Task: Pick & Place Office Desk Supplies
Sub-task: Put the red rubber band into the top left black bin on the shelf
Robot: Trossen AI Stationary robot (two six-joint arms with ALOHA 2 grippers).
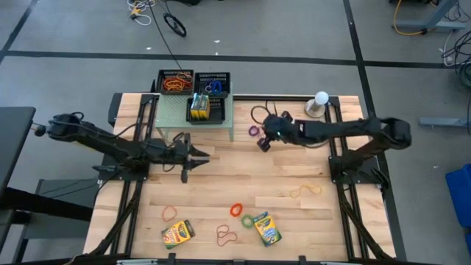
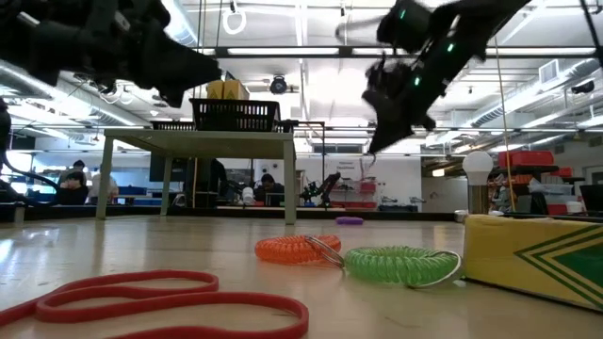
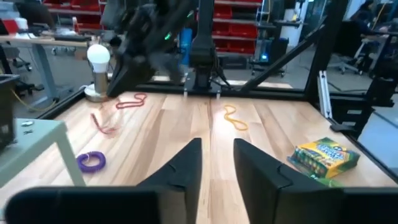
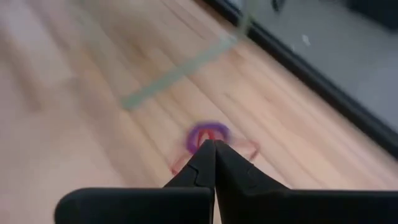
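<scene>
My right gripper [image 1: 262, 143] [image 4: 213, 143] hangs above the table's far middle, slanting down, shut on a thin red rubber band [image 3: 102, 121]. A purple band [image 1: 254, 130] [image 4: 208, 132] lies on the wood right below it. My left gripper [image 1: 199, 156] [image 3: 216, 142] points level toward the table's right side, open, with nothing between its fingers. Two crayon boxes [image 1: 177, 232] [image 1: 266, 228] and loose bands, such as an orange one [image 1: 236, 210] and a green one [image 2: 400, 264], lie flat near the front edge. Two black mesh trays [image 1: 176, 81] [image 1: 213, 82] stand at the far end of the shelf [image 1: 221, 116]. My right gripper pinches the thin red band between its shut fingertips, coming at it on a slant from above and from the table's right. The band's loop [image 4: 180, 163] hangs slack below the tips, clear of the wood. Which part of the loop is pinched does not show.
Two more crayon boxes sit on the pale green shelf. A white ball on a stand [image 1: 320, 99] is at the far right corner. Yellow [image 1: 305, 191], orange [image 1: 169, 213] and red [image 1: 227, 235] bands lie on the wood.
</scene>
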